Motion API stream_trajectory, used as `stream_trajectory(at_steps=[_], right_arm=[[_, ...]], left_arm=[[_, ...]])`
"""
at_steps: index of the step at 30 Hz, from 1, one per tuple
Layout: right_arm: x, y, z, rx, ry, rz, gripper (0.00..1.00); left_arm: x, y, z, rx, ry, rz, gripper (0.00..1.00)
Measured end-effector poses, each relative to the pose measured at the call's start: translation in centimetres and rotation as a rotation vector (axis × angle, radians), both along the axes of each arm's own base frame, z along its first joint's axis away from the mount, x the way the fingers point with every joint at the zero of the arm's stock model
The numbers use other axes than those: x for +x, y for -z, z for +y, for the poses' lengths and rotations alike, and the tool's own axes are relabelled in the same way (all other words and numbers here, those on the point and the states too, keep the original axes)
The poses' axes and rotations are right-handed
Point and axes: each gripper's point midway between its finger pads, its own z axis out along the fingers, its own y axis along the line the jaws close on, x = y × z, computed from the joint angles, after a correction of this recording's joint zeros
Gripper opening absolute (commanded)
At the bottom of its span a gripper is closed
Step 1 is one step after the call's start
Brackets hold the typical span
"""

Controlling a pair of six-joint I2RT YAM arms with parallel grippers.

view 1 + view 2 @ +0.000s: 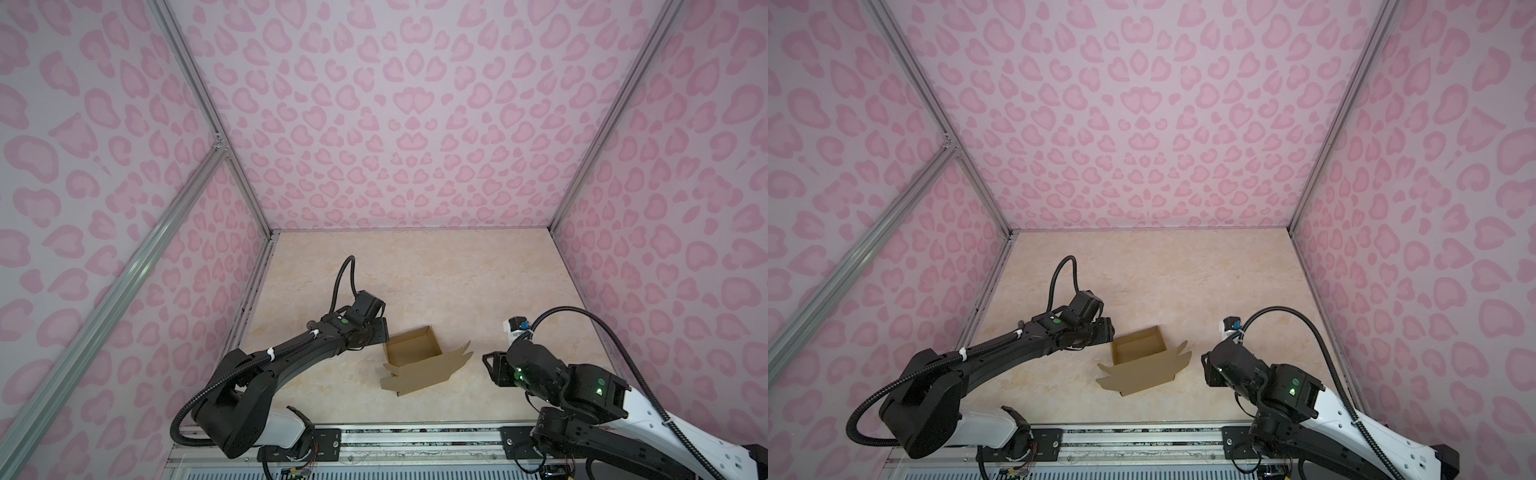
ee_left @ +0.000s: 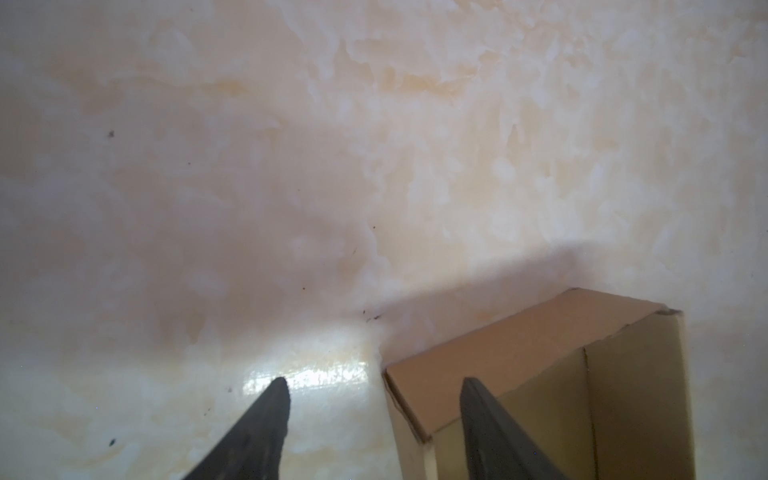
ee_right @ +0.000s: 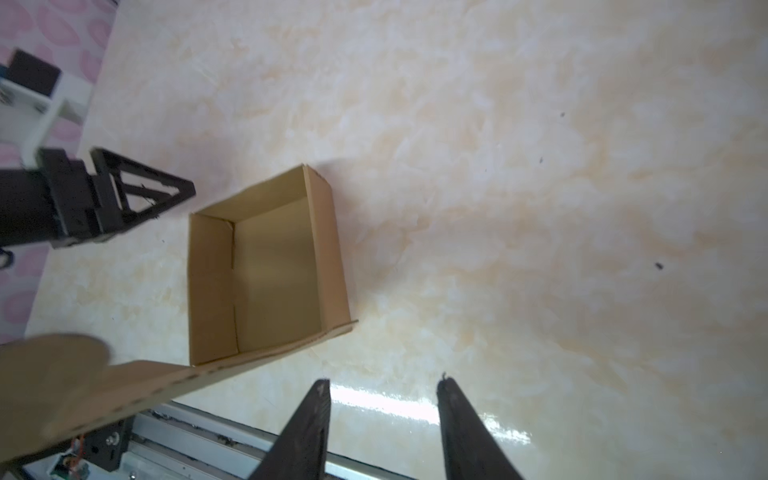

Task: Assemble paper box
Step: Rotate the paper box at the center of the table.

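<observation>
The paper box (image 1: 411, 347) (image 1: 1138, 347) is brown cardboard, standing on the marble-look table with its walls up and its top open. Its lid flap (image 1: 428, 372) slopes out toward the front edge, with tabs at its ends. My left gripper (image 1: 380, 330) (image 1: 1106, 330) is at the box's left side, open. In the left wrist view the gripper (image 2: 374, 384) straddles a corner of the box (image 2: 519, 353): one finger over the inside, the other over the table. My right gripper (image 1: 490, 365) (image 3: 384, 381) is open and empty, apart from the box (image 3: 270, 270) on its left.
Pink patterned walls (image 1: 395, 124) close in the table on three sides. An aluminium rail (image 1: 415, 440) runs along the front edge. A small white and black camera sits on the wrist of the right arm.
</observation>
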Motion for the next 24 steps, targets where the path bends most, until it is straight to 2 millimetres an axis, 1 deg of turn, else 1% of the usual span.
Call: stream_trajectory(at_steps=[3, 5, 7, 8, 11, 16, 20, 24], right_arm=[[-1.1, 2.2, 1.2, 0.06, 0.001, 0.004, 0.41], [-1.6, 4.6, 2.3, 0.067, 0.008, 0.034, 0.4], [-2.3, 6.5, 3.5, 0.057, 0.006, 0.056, 0.4], [-2.5, 7.2, 4.2, 0.052, 0.0, 0.065, 0.4], [-2.7, 7.7, 6.7, 0.091, 0.007, 0.066, 0.4], [-2.3, 8.5, 9.7, 0.145, 0.022, 0.067, 0.4], [-1.6, 9.2, 11.4, 0.164, 0.035, 0.088, 0.4], [-0.5, 8.9, 11.9, 0.202, 0.068, 0.095, 0.4]], left_arm=[[0.2, 0.5, -0.2, 0.001, 0.001, 0.01, 0.68], [0.3, 0.6, -0.2, -0.002, -0.001, 0.014, 0.68], [0.6, 0.5, 0.0, -0.006, -0.01, 0.011, 0.68], [0.8, 0.4, 0.1, -0.007, -0.015, 0.01, 0.68], [1.0, 0.9, 0.5, -0.002, -0.03, 0.022, 0.68], [0.8, 1.8, 0.5, -0.003, -0.029, 0.054, 0.69], [0.3, 2.4, 0.7, -0.003, -0.029, 0.07, 0.69], [0.0, 2.6, 0.8, -0.016, -0.032, 0.065, 0.69]])
